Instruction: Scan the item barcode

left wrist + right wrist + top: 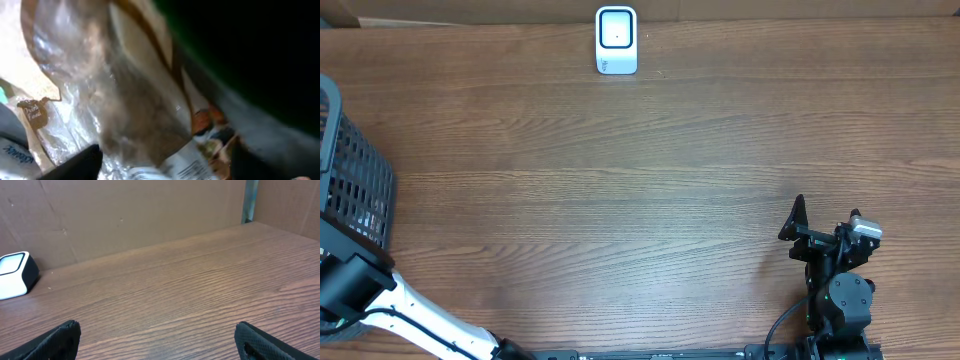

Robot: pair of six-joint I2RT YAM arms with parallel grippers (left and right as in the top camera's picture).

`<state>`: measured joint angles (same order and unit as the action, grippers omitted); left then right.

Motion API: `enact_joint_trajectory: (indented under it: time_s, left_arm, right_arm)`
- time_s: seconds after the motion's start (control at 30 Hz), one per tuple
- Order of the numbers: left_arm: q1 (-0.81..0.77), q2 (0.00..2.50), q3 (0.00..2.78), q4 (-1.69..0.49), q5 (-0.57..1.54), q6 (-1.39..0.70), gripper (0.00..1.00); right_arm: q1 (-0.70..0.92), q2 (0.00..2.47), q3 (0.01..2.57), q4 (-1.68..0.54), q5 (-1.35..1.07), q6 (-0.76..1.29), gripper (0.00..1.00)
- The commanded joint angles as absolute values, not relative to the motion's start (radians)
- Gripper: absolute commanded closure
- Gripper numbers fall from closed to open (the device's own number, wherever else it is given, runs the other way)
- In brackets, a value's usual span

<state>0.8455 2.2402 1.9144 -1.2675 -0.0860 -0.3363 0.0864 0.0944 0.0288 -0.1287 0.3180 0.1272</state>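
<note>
The left wrist view is a blurred close-up inside the basket. It is filled by a clear plastic bag (135,110) with brown contents. A white label with barcode lines (192,167) sits near the bag's lower edge. My left gripper (165,160) is open, its dark fingers wide apart on either side of the bag's lower part. From overhead, this gripper's black body shows at the table's left edge, reaching into the basket beside its white arm (360,285). The white barcode scanner (616,40) stands at the table's far edge. My right gripper (157,332) is open over bare wood at the front right (825,228).
A black mesh basket (355,180) stands at the table's left edge. More packaged goods, one with a brown tag (32,114), lie beside the bag. Cardboard walls rise behind the scanner (15,274). Brown wood lies between the basket and the scanner.
</note>
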Motion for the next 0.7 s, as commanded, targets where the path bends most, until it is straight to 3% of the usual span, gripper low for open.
enact_joint_trajectory:
  time_s: [0.0,0.17,0.27,0.37,0.43,0.67]
  left_arm:
    - [0.842,2.238,1.842,-1.211,-0.083,-0.313,0.21]
    - [0.841,2.238,1.753,-1.105,-0.081,-0.313,0.11]
    - [0.842,2.238,1.697,-1.065,-0.080,-0.313,0.14]
    - [0.842,2.238,1.668,-1.049,-0.077,-0.313,0.32]
    - [0.842,2.238,1.666,-1.051,-0.077,-0.313,0.59]
    - [0.842,2.238,1.671,-1.081,-0.077,-0.314,0.96]
  right_arm:
    - [0.084,0.092,0.039,-0.126,0.321,0.129,0.00]
    - [0.084,0.092,0.039,-0.126,0.321,0.130,0.00]
    - [0.084,0.092,0.039,-0.126,0.321,0.129,0.00]
    - [0.084,0.092,0.039,-0.126,0.321,0.129,0.00]
    - [0.084,0.092,0.039,-0.126,0.321,0.130,0.00]
    - [0.084,0.092,0.039,-0.126,0.321,0.129,0.00]
